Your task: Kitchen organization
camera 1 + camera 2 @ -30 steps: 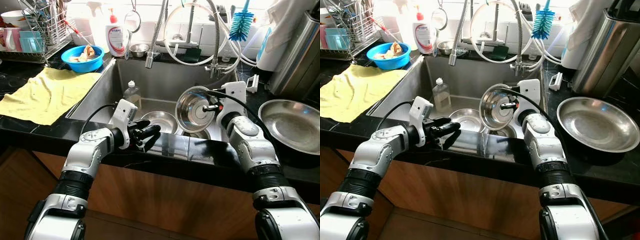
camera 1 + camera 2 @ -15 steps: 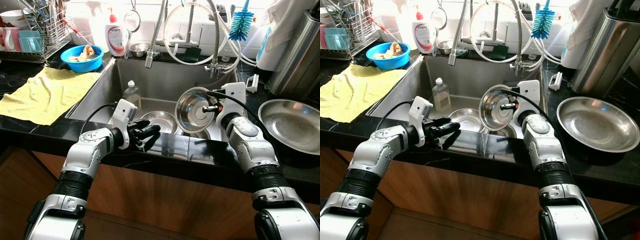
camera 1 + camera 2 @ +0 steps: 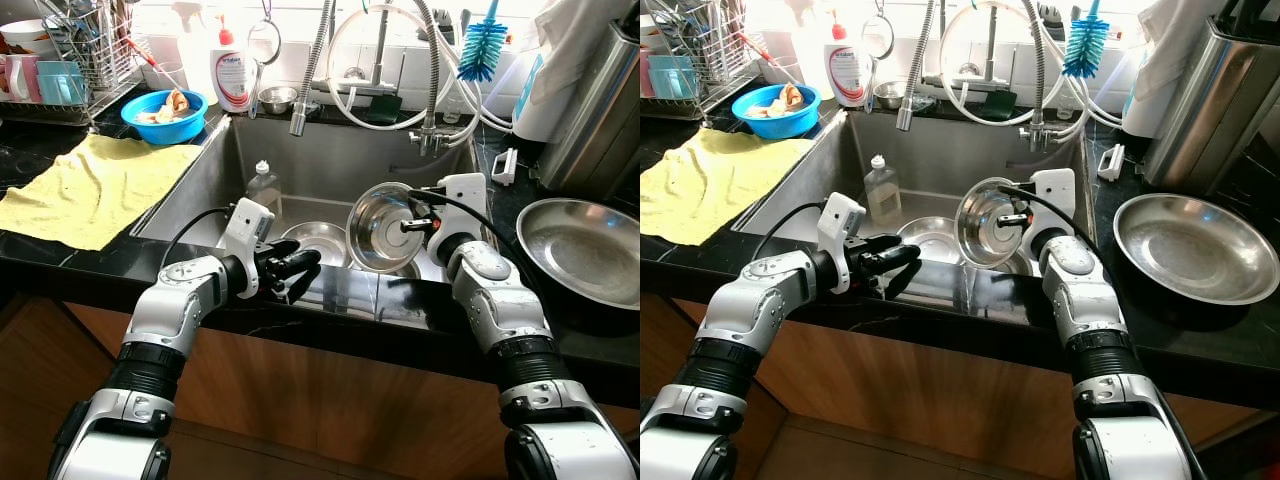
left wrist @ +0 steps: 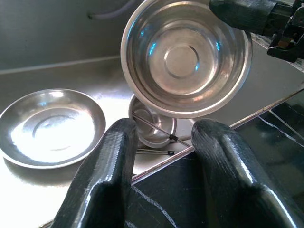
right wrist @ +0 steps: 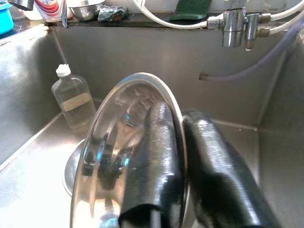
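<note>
Compared with the frame one second earlier, the right gripper (image 3: pixel 410 222) and the steel bowl (image 3: pixel 382 227) it carries have shifted slightly toward the robot's left and a little nearer the front edge of the sink (image 3: pixel 330 160), while the left arm is unchanged. Right gripper: fingers (image 5: pixel 161 156) pinched on the bowl's rim, one inside and one outside, holding the bowl on edge above the sink floor with its hollow facing the robot's left. Left gripper (image 3: pixel 292 266): fingers (image 4: pixel 107 175) spread apart with nothing between them, poised over the black counter edge at the front of the sink and pointing toward the held bowl. Sink floor: a shallow steel dish (image 4: pixel 50 127) lies flat on the left, and a smaller steel cup (image 4: pixel 153 124) with thin utensils across it sits beneath the held bowl; a small clear bottle (image 3: pixel 263 185) with a white cap stands by the left wall. Surroundings: a wide steel pan (image 3: pixel 582 248) rests on the counter to the right, a yellow cloth (image 3: pixel 95 187) is spread on the counter to the left, with a blue bowl (image 3: pixel 166 115) behind it, and a blue bottle brush (image 3: pixel 483 45) hangs near the tap hoses.
</note>
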